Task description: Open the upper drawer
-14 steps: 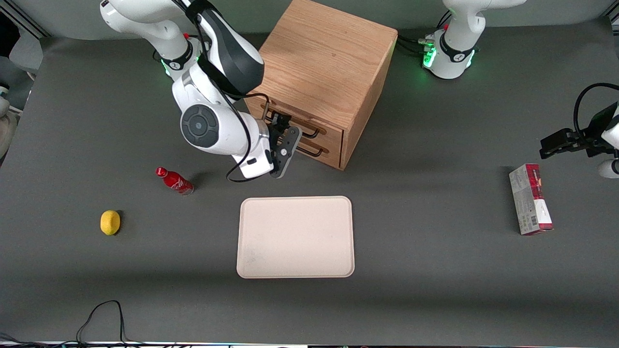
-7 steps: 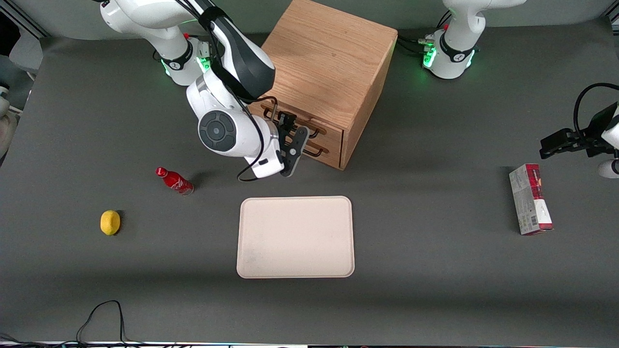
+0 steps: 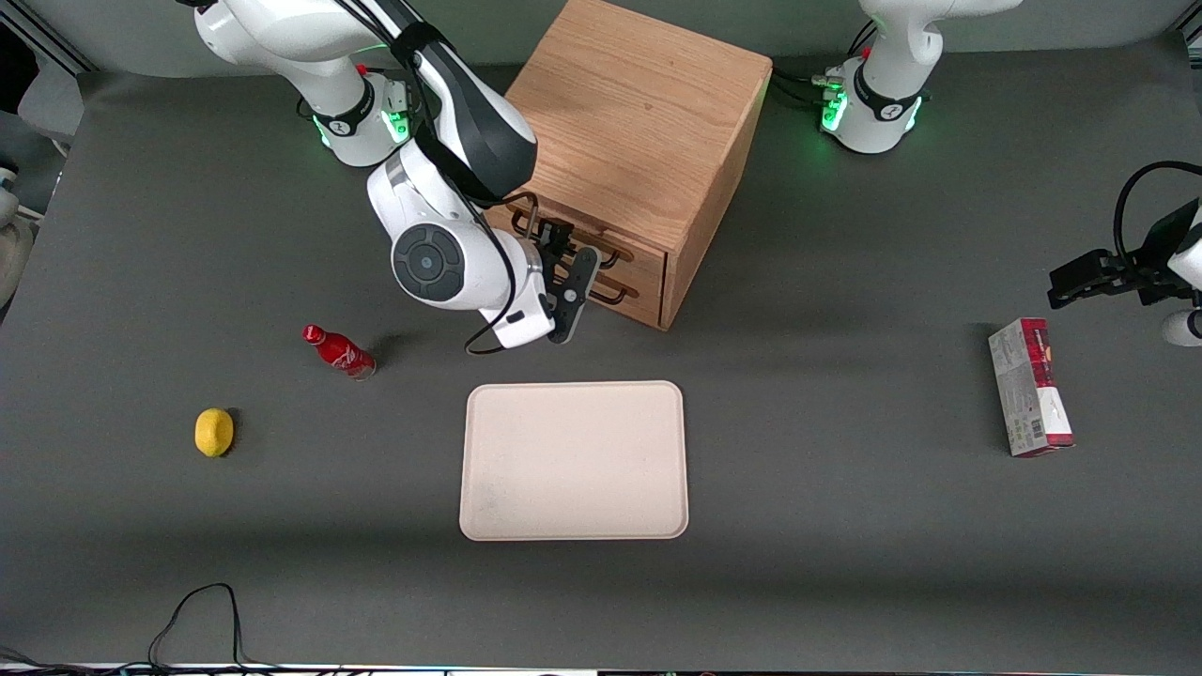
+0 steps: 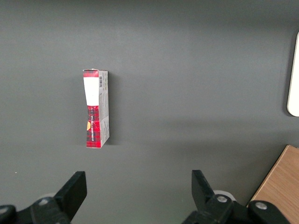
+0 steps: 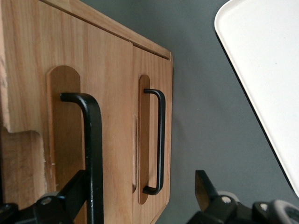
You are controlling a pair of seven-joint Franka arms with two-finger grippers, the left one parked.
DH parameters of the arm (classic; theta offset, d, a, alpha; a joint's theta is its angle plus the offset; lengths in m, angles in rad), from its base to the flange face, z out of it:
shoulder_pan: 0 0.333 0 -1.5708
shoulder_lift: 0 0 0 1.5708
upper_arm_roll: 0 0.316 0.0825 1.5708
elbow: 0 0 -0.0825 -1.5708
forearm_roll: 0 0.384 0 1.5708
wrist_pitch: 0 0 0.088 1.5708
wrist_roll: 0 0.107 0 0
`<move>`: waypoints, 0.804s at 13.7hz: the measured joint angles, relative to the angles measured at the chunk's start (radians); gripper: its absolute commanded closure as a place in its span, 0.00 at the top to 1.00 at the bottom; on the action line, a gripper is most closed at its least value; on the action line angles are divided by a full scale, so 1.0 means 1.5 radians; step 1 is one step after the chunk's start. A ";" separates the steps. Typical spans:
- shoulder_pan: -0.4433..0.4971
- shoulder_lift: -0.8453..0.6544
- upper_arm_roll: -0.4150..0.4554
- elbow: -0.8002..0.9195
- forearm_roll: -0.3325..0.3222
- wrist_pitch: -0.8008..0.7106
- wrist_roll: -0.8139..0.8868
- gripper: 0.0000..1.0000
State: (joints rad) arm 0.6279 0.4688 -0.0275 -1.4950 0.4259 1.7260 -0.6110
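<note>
Gripper [image 3: 561, 268] spread wide at upper drawer [image 3: 615, 246] handle [image 5: 91, 154] | drawer front partly hidden.

Since a second ago the gripper [image 3: 561, 255] has stayed at the upper drawer [image 3: 573, 241], jaws open about its handle [image 5: 88, 149]; lately it barely shifted.

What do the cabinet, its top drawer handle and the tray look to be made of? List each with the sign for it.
Cabinet: light oak-like wood, matte; grain lines show.
Upper drawer handle: thin black bar, probably painted metal, with a slight sheen.
Tray: pale beige, smooth and matte, likely plastic.
The gripper sits in front of the drawers, fingers open beside that handle.
</note>
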 measured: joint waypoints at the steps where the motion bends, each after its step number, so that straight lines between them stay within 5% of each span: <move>1: 0.000 0.002 0.000 0.000 0.000 -0.001 0.000 1.00; 11: -0.002 0.023 -0.007 -0.005 0.003 0.001 -0.008 1.00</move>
State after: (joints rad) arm 0.6241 0.5028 -0.0374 -1.5028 0.4300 1.7276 -0.6234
